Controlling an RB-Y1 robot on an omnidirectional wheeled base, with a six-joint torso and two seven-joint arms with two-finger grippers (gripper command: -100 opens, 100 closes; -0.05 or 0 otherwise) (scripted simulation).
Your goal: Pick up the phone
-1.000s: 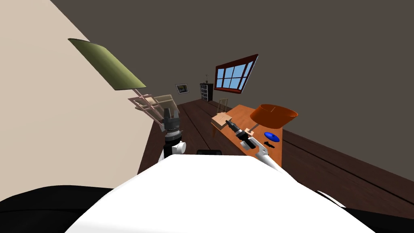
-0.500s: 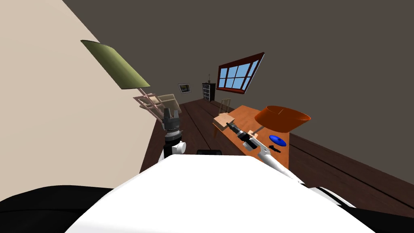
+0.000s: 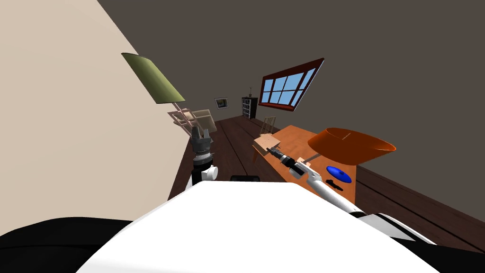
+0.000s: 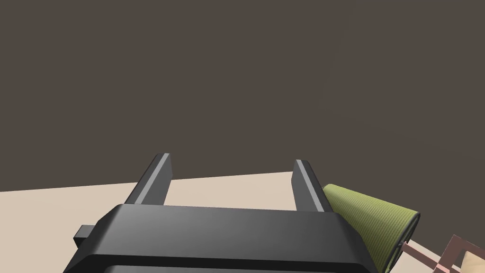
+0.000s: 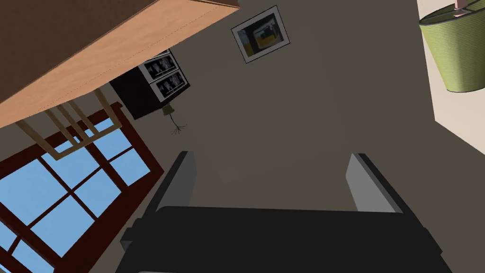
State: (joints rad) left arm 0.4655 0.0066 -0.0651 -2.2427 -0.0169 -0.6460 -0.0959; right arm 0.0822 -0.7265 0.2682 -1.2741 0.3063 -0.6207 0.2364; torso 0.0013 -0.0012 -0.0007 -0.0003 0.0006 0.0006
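The phone point(image 3: 335, 185) is a small black thing lying on the orange wooden desk point(image 3: 293, 137), just on my side of a blue dish point(image 3: 339, 174). My right gripper point(image 3: 268, 150) reaches out over the desk's left part, farther out than the phone and to its left. Seen from its own wrist, the right gripper point(image 5: 270, 154) is open with nothing between its fingers and looks past the desk's edge point(image 5: 94, 57). My left gripper point(image 3: 201, 130) is raised in front of my chest; the left gripper point(image 4: 232, 159) is open and holds nothing.
An orange lampshade point(image 3: 350, 144) hangs over the desk close above the dish and phone. A light block point(image 3: 266, 140) lies at the desk's far end, with a chair point(image 3: 268, 124) behind it. A green-shaded lamp point(image 3: 152, 84) and a light seat point(image 3: 192, 121) stand by the left wall.
My view has swung: the desk, lampshade, dish and phone have slid right and down and look nearer. Both arms keep their pose.
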